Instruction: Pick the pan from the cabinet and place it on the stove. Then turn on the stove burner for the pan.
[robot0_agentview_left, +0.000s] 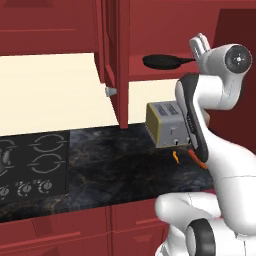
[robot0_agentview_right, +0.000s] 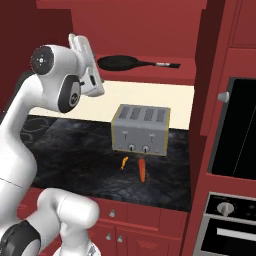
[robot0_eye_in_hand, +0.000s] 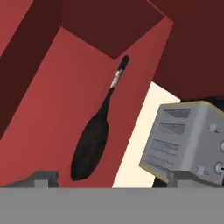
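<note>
The black pan (robot0_agentview_left: 161, 61) lies on the red inner shelf of the open wall cabinet (robot0_agentview_left: 150, 74), its thin handle pointing right. It is seen again as the pan (robot0_agentview_right: 119, 62) on the cabinet shelf (robot0_agentview_right: 150, 73), and in the hand view as the pan (robot0_eye_in_hand: 89, 146), handle tip up and away. My gripper (robot0_agentview_left: 200, 42) is raised at shelf height, in front of the pan and apart from it. The gripper (robot0_agentview_right: 78, 43) is open with nothing between its widely spread fingertips (robot0_eye_in_hand: 41, 176). The stove (robot0_agentview_left: 35, 160) lies low at the left, with its knobs along the front.
The open cabinet door (robot0_agentview_left: 118, 55) with its silver knob (robot0_agentview_left: 110, 91) hangs left of the pan. A grey toaster (robot0_agentview_right: 140, 129) stands on the dark counter (robot0_agentview_left: 115, 165) under the shelf, with a carrot (robot0_agentview_right: 142, 170) in front of it. A wall oven (robot0_agentview_right: 235, 130) is at the right.
</note>
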